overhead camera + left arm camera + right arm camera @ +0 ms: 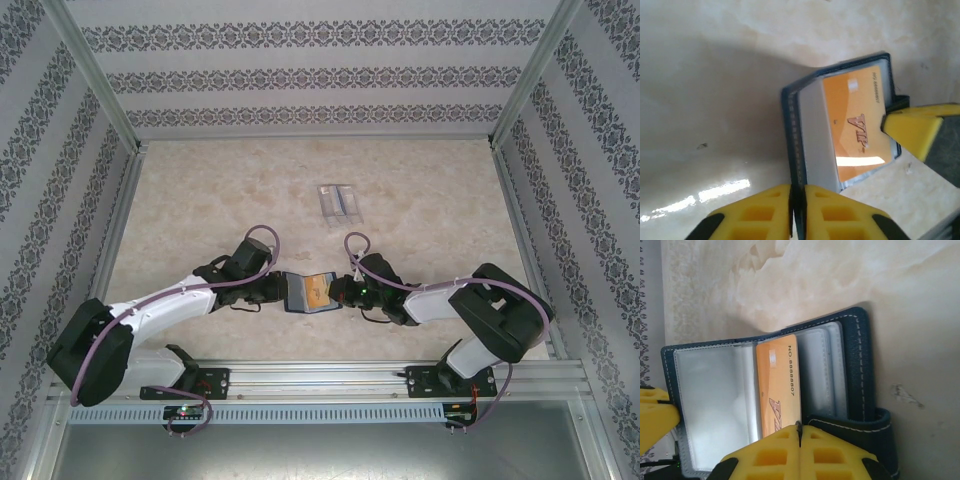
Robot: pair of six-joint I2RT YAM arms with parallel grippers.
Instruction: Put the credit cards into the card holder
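Now your open card holder [308, 292] sleeves an orange card [777, 390]; left gripper [797, 196] clamps its 9 o'clock edge, right gripper [799, 434] is shut at the card's 3 o'clock edge.

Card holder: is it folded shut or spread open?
Spread open: the card holder shows clear sleeves and an orange card inside.

card holder [293, 292]: dark navy, white stitching, strap tab on one cover
holder state: open, clear sleeves fanned out
holder place: table's near middle
credit card [778, 390]: orange, printed "VIP" and "NO 8888807"
card place: among the holder's middle sleeves, face showing
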